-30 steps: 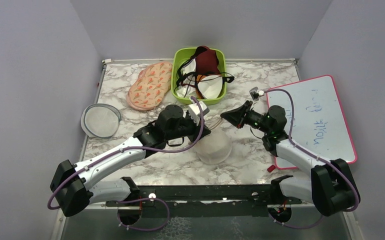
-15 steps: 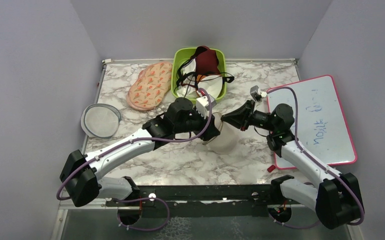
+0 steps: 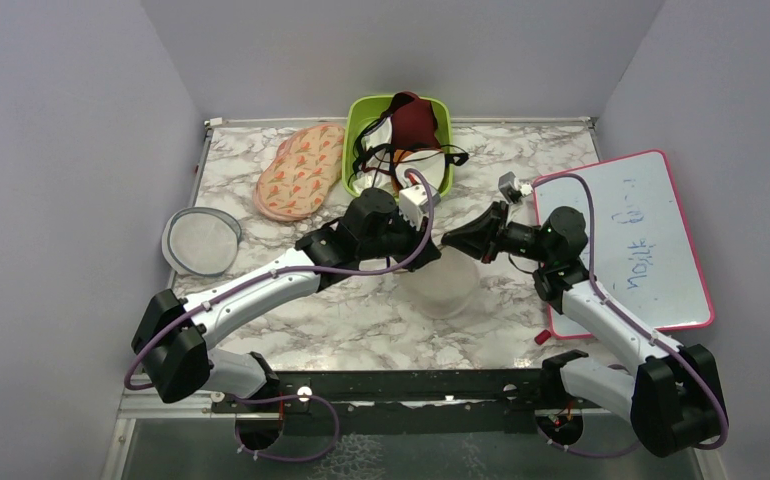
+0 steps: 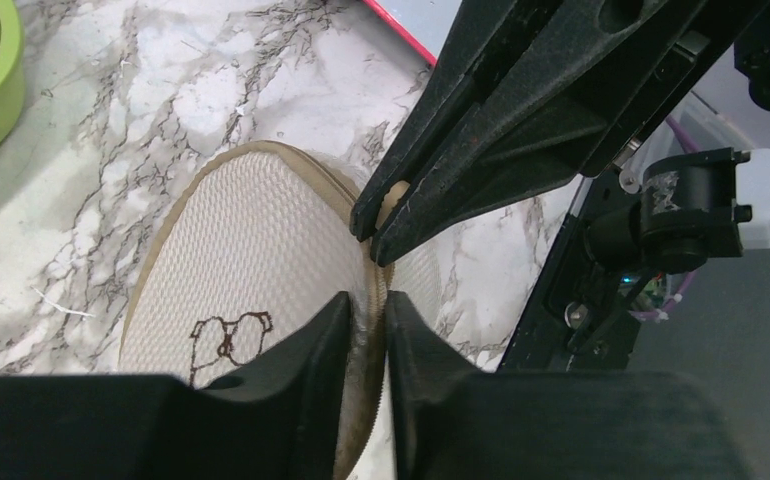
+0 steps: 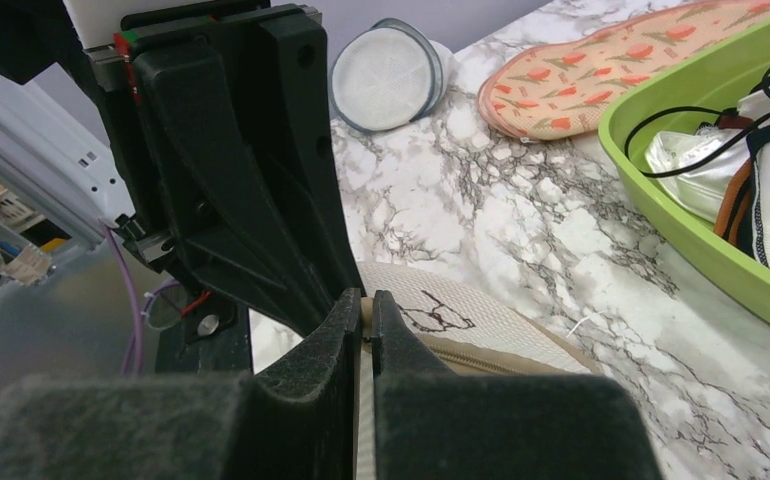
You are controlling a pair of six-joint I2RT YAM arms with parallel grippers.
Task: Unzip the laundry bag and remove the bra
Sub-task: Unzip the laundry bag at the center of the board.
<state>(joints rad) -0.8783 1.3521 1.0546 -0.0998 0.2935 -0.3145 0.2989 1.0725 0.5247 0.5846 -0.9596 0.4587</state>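
A: At table middle, laundry bag [image 3: 443,285]; black doodle on its face, wordless.
B: Grippers?
A: Left gripper [image 4: 369,302] pinching its rim, right gripper [image 5: 363,300] clamped on its zip.
B: Far edge?
A: Green bin [image 3: 354,125] holding maroon garment [image 3: 414,118], white cloths [image 3: 421,178]. Whiteboard [image 3: 631,240] scrawl illegible.

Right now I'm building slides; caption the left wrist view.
Left gripper and right gripper pinch the rim of the laundry bag from opposite sides.
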